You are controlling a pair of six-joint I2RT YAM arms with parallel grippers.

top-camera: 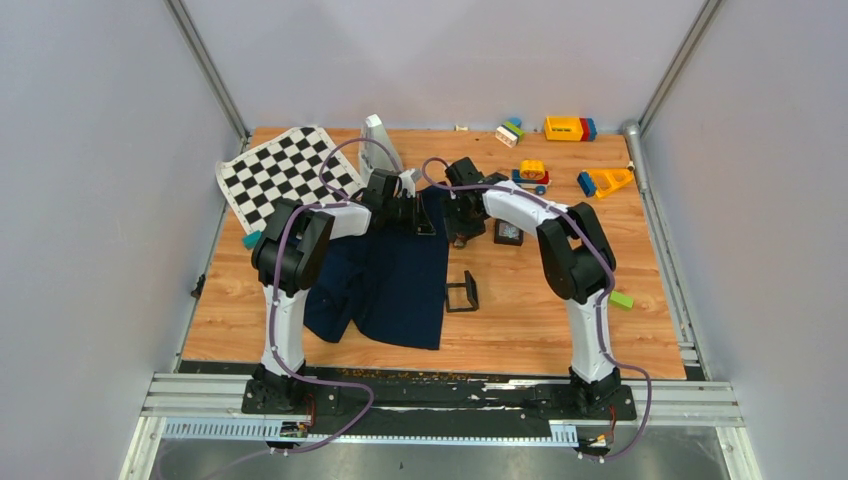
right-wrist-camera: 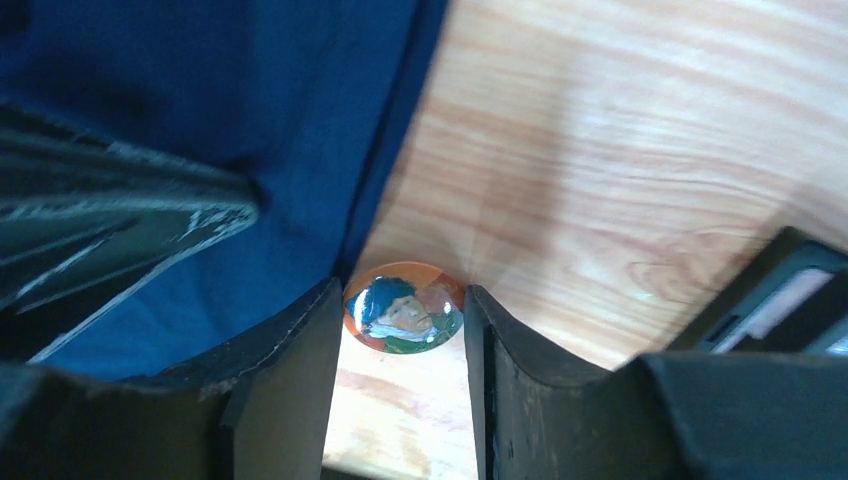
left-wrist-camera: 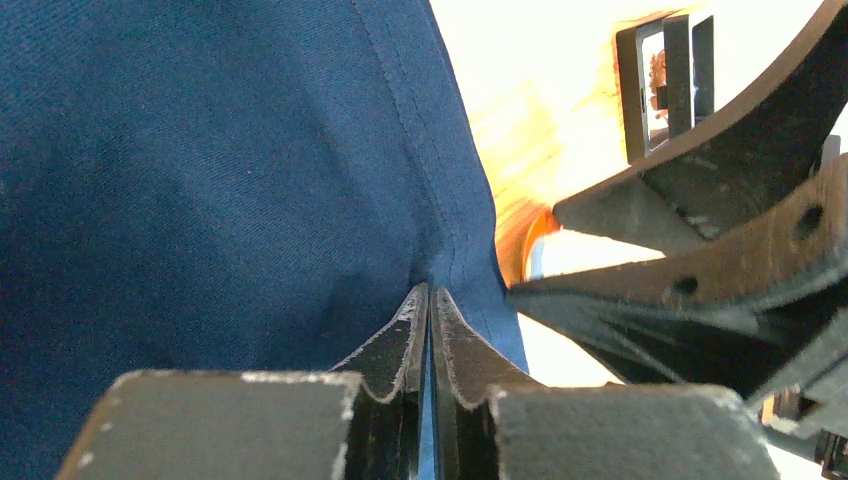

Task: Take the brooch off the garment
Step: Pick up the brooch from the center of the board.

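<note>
The dark navy garment (top-camera: pixel 390 280) lies on the wooden table between the arms. My left gripper (top-camera: pixel 425 215) is shut on a fold of the cloth near its hemmed right edge, as the left wrist view (left-wrist-camera: pixel 430 290) shows. The brooch (right-wrist-camera: pixel 403 308) is a round orange badge with a painted face. It sits at the garment's edge (right-wrist-camera: pixel 200 100), just over bare wood. My right gripper (right-wrist-camera: pixel 403 310) is closed on it, a finger against each side. The brooch shows as an orange rim in the left wrist view (left-wrist-camera: pixel 535 250). It shows in part in the top view at the tip of my right gripper (top-camera: pixel 462 238).
A black-and-white chequered mat (top-camera: pixel 285 175) lies at the back left, a white object (top-camera: pixel 378 145) behind the grippers. A black square frame (top-camera: pixel 461 292) and a small black box (top-camera: pixel 508 233) sit right of the garment. Toy blocks (top-camera: pixel 570 128) and a toy car (top-camera: pixel 532 175) stand at the back right, a green block (top-camera: pixel 622 299) at right.
</note>
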